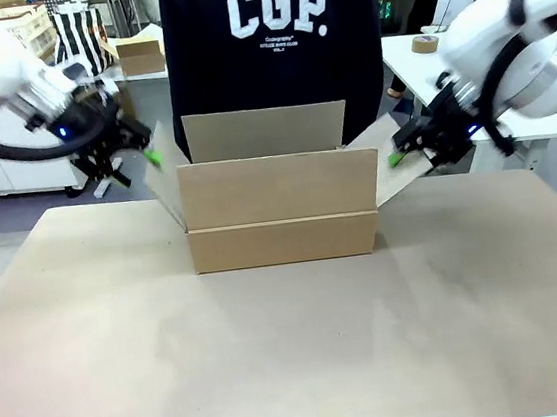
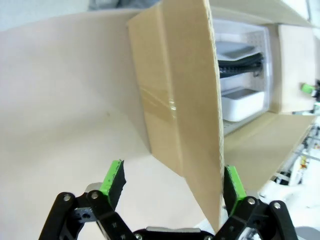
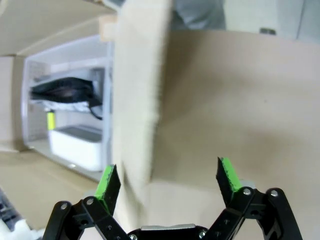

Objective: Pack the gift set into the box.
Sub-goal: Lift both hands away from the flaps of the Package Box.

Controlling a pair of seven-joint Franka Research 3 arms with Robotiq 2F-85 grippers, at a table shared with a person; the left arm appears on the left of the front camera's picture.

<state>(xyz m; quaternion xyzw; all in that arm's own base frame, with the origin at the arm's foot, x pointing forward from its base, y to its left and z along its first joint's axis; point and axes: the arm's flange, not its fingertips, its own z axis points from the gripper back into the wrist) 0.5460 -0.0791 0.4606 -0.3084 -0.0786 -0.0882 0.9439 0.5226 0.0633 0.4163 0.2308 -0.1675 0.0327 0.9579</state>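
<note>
Front view: box (image 1: 278, 203) sat mid-surface (image 1: 275, 350), toward the far side, top flaps up. A person (image 1: 272, 58) in a dark shirt stood right behind it. Left fingers (image 1: 152, 154) were at the box's left flap (image 1: 166, 186), right fingers (image 1: 397, 158) at its right flap (image 1: 390, 164).

Left wrist view: fingers spread wide w/ the flap (image 2: 180, 100) standing between them, its edge just beside one green pad (image 2: 233, 179), clear of the other. Inside the box lay a white tray (image 2: 260, 37) w/ black items (image 2: 240, 62) and a white container (image 2: 242, 105).

Right wrist view: fingers also spread, not pinching. The blurred flap (image 3: 137, 100) stood between them, nearer one pad (image 3: 107, 179). Same tray (image 3: 67, 55) showed inside the box.
</note>
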